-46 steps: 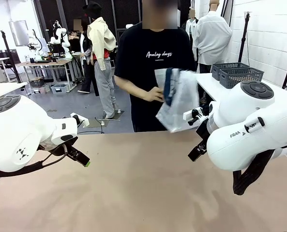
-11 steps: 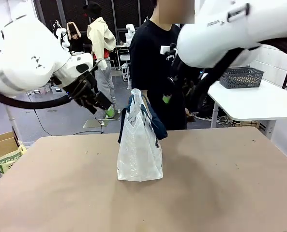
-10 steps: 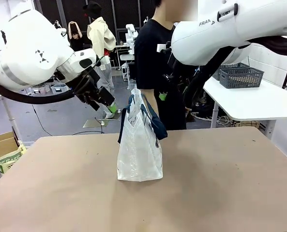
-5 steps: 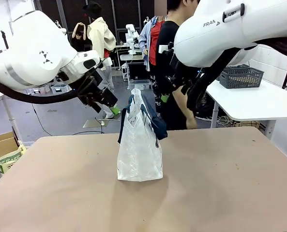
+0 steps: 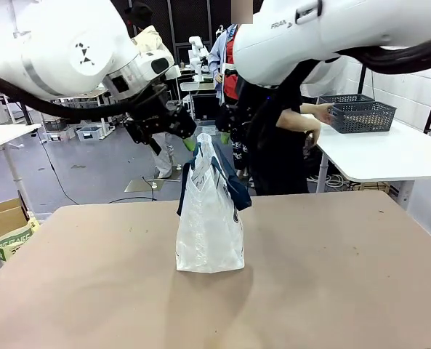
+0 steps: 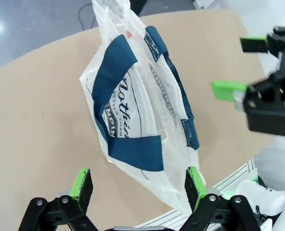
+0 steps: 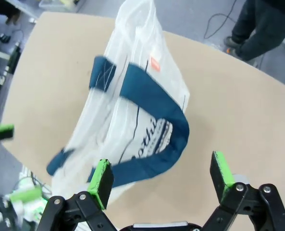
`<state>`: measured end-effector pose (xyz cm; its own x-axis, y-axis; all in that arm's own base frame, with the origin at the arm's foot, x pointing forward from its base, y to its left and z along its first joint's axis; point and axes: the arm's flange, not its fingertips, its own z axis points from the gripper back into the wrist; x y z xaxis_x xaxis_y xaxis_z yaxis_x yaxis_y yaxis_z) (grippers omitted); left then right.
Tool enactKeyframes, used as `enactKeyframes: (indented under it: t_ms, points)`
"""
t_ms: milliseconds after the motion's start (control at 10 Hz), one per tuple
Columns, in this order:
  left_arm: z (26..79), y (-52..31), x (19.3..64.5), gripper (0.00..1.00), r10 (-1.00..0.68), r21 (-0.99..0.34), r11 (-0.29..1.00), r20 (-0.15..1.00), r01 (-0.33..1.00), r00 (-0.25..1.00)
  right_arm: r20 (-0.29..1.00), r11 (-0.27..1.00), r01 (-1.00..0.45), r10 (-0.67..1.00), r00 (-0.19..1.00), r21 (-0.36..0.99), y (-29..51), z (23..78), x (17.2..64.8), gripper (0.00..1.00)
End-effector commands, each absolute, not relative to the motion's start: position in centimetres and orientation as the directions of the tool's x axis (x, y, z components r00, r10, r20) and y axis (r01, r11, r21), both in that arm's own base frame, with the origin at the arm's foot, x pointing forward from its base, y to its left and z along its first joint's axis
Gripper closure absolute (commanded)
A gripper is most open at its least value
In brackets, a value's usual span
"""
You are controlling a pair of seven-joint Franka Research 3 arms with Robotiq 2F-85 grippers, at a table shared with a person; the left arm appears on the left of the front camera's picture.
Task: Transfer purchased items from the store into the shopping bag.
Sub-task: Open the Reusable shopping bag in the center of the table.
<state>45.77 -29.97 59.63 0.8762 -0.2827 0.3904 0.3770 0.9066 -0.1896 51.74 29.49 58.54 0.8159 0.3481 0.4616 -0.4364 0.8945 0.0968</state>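
The shopping bag [image 5: 209,218], translucent white with navy handles, stands upright in the middle of the table. My left gripper [image 5: 187,141] hangs open just above and left of the bag's top. In the left wrist view the left gripper [image 6: 137,185] looks down on the bag [image 6: 132,120] between its spread fingers. My right gripper [image 5: 225,135] is open just right of the bag's top, and the right gripper [image 7: 162,178] also frames the bag [image 7: 132,110] from above. A person's hand [image 5: 318,112] reaches to the store [image 5: 364,115], a dark grey basket on a side table. The purchased items are out of view.
A second dark basket [image 5: 344,99] sits behind the first on the white side table [image 5: 389,153] at the right. The brown table [image 5: 309,276] is bare around the bag. A cardboard box [image 5: 4,218] stands on the floor at the left.
Both arms have closed in on the bag's top from either side. The person has turned to the side table and reaches for the basket. The bag has gone from the person's hands to the table.
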Motion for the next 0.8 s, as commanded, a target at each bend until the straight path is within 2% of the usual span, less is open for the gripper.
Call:
enactKeyframes:
  t_ms: [0,100,200,300,400,700]
  points:
    - [59.1,-30.6,47.6,0.00,-0.248,-0.241,0.910,0.336,0.338,0.909,0.433,0.917,-0.374,0.284,0.855,0.138,31.0,58.6,55.2,0.00]
    - [58.5,-30.5,48.4,0.00,-0.295,-0.244,0.893,0.318,0.378,0.901,0.426,0.901,-0.420,0.340,0.838,0.108,31.7,57.8,55.8,0.00]
    - [59.3,-30.4,46.3,0.00,-0.273,-0.207,0.908,0.365,0.364,0.890,0.455,0.904,-0.411,0.319,0.832,0.119,30.0,58.3,53.4,0.00]
    - [59.3,-30.4,46.3,0.00,-0.273,-0.207,0.908,0.365,0.364,0.890,0.455,0.904,-0.411,0.319,0.832,0.119,30.0,58.3,53.4,0.00]
    - [58.2,-30.8,47.4,0.00,-0.272,-0.225,0.906,0.337,0.358,0.901,0.445,0.902,-0.410,0.316,0.838,0.132,30.7,57.5,55.1,0.00]
    - [56.9,-31.4,49.2,0.00,-0.237,-0.272,0.904,0.326,0.331,0.915,0.395,0.894,-0.384,0.274,0.877,0.232,32.1,56.2,56.1,0.00]
